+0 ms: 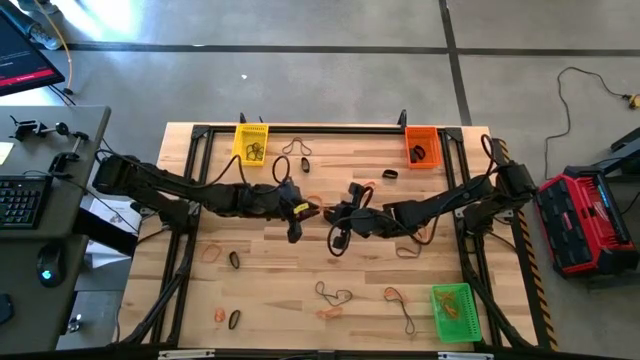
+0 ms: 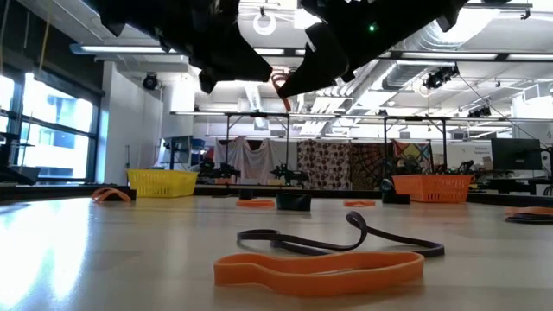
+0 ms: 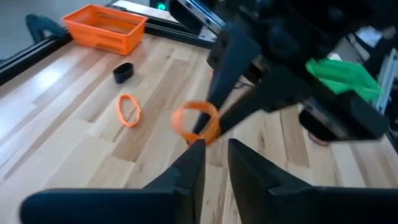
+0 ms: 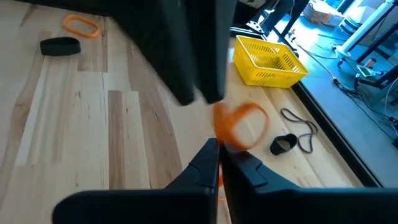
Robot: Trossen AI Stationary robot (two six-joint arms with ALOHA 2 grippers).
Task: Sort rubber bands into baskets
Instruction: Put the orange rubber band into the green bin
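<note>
An orange rubber band (image 4: 242, 127) is hanging above the surface's (image 1: 270, 260) middle, pinched in the closed right claw (image 4: 219, 149). The left claw (image 3: 214, 146), fingers slightly parted, is hovering just beside the band.

Two baskets (image 1: 251, 140) (image 1: 421, 145) are set at the far corners of the worktop (image 1: 270, 280), and a third (image 1: 452, 310) at its near right corner. Rubber bands (image 1: 335, 293) are scattered between them. Both grippers (image 1: 300, 212) (image 1: 330, 214) are met above the worktop's middle, a band (image 3: 198, 121) between them.
</note>
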